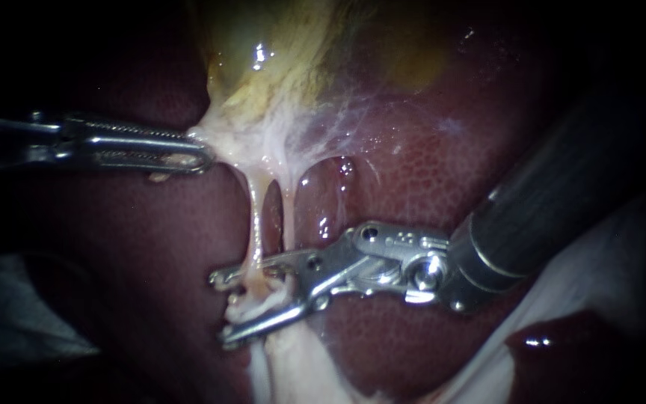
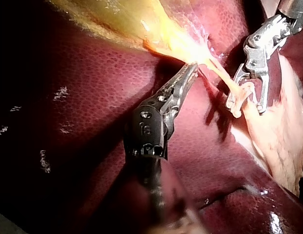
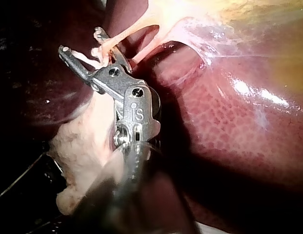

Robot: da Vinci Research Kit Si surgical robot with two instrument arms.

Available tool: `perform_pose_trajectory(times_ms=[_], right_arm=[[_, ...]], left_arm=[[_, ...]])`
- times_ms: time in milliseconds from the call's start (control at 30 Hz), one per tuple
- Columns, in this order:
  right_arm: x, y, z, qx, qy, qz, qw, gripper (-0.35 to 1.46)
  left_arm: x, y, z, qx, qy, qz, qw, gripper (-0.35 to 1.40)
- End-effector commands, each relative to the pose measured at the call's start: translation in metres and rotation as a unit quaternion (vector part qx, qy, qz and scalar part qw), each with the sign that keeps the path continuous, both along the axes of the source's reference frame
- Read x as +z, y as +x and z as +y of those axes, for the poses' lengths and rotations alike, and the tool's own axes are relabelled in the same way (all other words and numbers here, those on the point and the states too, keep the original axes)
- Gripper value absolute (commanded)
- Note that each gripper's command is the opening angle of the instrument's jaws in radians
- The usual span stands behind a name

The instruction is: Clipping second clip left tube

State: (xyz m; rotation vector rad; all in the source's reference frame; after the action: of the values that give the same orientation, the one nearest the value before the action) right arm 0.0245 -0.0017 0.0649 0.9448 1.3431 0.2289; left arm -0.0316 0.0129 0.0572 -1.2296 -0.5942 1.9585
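Observation:
Two thin pale tubes run down from the gallbladder: the left tube and the right tube. My right instrument comes in from the right, and its jaws stand open astride the lower end of the left tube. Whitish tissue lies between them; I cannot make out a clip. In its own wrist view my right instrument shows the same gap around the tube. My left instrument is shut on the gallbladder's pale lower edge and holds it to the left. The left wrist view shows the same grip of my left instrument.
Dark red liver lies behind and around the tubes. A pale fatty stump spreads below the right instrument's jaws. White cloth lies under the right shaft. In the left wrist view my right instrument is ahead of my left one.

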Motion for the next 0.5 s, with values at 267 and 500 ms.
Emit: perform_pose_trajectory(times_ms=[267,500], right_arm=[[-0.0008,-0.0008,0.0010,0.002,0.009,-0.002,1.0000,0.03],[-0.0009,-0.0014,0.0012,0.001,0.034,-0.012,0.9993,-0.35]], left_arm=[[0.0000,-0.0001,0.0000,0.000,0.000,0.000,1.0000,-0.35],[0.0000,-0.0001,0.0000,0.000,0.000,0.000,1.0000,-0.35]])
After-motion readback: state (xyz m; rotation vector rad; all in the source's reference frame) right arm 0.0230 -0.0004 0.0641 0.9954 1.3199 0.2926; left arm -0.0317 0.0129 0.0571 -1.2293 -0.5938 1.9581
